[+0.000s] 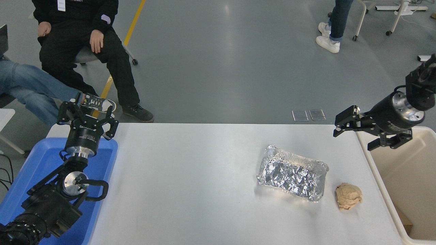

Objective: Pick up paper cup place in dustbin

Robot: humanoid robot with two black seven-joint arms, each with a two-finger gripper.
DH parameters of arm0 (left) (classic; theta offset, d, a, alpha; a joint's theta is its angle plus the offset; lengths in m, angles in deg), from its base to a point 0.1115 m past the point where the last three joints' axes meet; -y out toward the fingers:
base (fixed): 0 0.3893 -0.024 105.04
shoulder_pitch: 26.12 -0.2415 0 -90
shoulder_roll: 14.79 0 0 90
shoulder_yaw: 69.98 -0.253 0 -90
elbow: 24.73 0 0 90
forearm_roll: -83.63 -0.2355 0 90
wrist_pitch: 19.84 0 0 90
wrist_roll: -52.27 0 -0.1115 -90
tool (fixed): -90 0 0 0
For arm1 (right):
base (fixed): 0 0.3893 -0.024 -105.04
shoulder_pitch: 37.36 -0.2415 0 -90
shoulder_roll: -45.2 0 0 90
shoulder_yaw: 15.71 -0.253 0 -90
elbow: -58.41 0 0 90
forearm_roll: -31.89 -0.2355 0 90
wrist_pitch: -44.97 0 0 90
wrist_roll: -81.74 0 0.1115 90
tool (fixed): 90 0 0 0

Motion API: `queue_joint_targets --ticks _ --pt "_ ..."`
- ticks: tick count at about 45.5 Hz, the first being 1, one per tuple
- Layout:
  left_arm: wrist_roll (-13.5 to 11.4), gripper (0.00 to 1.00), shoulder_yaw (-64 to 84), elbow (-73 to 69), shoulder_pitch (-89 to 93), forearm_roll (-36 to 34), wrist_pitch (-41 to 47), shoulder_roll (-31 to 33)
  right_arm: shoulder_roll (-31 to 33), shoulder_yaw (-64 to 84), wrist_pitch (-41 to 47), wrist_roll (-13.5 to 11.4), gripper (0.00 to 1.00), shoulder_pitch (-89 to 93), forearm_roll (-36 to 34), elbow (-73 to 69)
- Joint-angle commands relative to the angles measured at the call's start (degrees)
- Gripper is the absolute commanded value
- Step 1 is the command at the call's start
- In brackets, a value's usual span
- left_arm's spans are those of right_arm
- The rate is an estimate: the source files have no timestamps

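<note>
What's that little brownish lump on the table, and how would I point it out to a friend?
Start at the big cream dustbin at the white table's right end. Just left of its wall, toward the near edge, lies a crumpled brown paper ball, beside the shiny foil tray but apart from it. It is the only dull, tan, rounded thing there; the tray is silver, boxy and larger.

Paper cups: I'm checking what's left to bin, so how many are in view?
0. None shows on the white table or in the dustbin, whose bottom is partly hidden.
</note>
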Motion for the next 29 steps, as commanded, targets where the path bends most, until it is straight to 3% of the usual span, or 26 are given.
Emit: queue_joint_targets --ticks 1,7,29 --pt "0.01 0.99 0.0 0.01 0.01 0.1 0.01 0.01 -9.57 -0.24 2.27 -0.23 1.0 -8.42 0.38 -3.02" --pt "0.01 0.99 0.0 0.01 0.01 0.01 0.01 0.01 -10.99 -0.23 2.1 -1.11 1.0 -11.41 1.0 -2.76" --pt "0.01 0.99 0.09 0.01 0.01 0.01 0.01 0.0 -10.55 -0.67 2.45 -0.76 1.0 -11.24 0.03 -2.4"
